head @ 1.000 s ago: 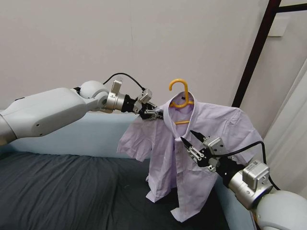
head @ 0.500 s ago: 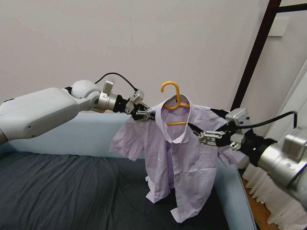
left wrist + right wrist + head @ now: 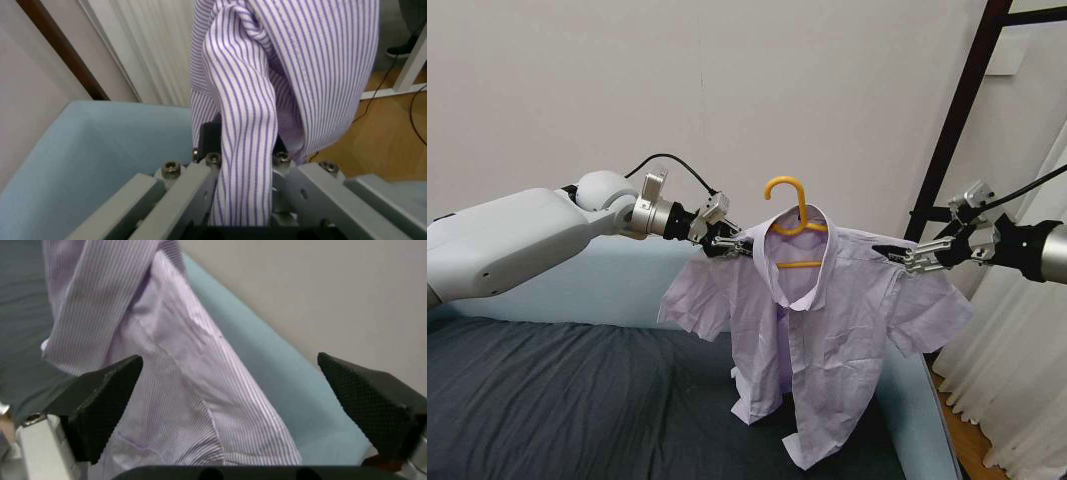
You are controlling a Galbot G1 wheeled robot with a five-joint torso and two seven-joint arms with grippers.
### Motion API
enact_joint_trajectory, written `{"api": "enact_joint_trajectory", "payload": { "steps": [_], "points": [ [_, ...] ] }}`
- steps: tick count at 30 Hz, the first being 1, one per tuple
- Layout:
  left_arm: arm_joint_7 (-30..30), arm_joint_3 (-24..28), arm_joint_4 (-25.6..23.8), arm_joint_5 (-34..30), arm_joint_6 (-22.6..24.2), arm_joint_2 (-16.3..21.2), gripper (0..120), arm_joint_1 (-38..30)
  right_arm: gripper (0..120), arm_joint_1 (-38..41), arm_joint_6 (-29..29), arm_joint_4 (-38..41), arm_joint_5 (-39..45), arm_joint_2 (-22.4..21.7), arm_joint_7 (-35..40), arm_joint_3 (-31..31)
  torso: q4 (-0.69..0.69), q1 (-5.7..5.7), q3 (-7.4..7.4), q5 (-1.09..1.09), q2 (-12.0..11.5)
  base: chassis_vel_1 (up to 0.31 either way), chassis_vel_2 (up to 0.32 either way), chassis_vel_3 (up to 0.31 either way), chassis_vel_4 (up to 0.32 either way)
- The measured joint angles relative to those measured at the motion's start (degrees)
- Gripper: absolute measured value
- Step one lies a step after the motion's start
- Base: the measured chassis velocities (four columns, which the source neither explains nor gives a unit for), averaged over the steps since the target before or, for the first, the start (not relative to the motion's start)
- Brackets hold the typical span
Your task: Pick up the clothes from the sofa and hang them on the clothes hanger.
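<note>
Mid-frame, our left claw [image 3: 730, 243] pinches the shirt [image 3: 827, 330] on its yellow hanger [image 3: 787, 195]. Our right claw [image 3: 897, 256], at the right, is wide open. We think it should grab that shoulder.

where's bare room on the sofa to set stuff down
Bare: the dark sofa seat left of the shirt. Crowded: its right end under the shirt tail, and by the hanger, left gripper clamping one shoulder, right gripper open at the other.

No readable text, label, brand, number or sign on anything in view
</note>
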Motion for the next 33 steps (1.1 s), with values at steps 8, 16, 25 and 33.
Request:
{"api": "enact_joint_trajectory", "payload": {
  "steps": [8,16,25,33],
  "points": [
    [2.3,-0.28,0.15,2.07,-0.26,2.11,1,0.02,100,1.9,-0.53,0.07,13.01,-6.56,-1.46,9.31,0.02,0.0,0.0,0.0,0.0,0.0,0.0,0.0,0.0],
    [3.32,-0.61,0.23,3.34,-0.68,2.88,1,0.05,95,4.63,-0.63,-1.01,28.19,-14.04,-10.74,22.26,0.0,0.0,0.0,-0.01,0.0,0.0,0.0,0.0,0.0],
    [3.87,-3.49,-1.55,5.18,-0.88,3.27,1,1.91,65,11.44,-9.23,-14.56,34.11,-22.16,-26.76,23.28,-0.01,0.0,0.0,0.01,0.0,0.0,0.0,0.0,0.0],
    [3.67,-5.05,-4.44,6.93,-1.03,5.06,1,3.67,36,9.25,-6.6,-21.33,22.3,-25.43,-46.98,20.84,0.01,0.0,0.0,0.01,0.0,0.0,0.0,0.0,0.0]
  ]
}}
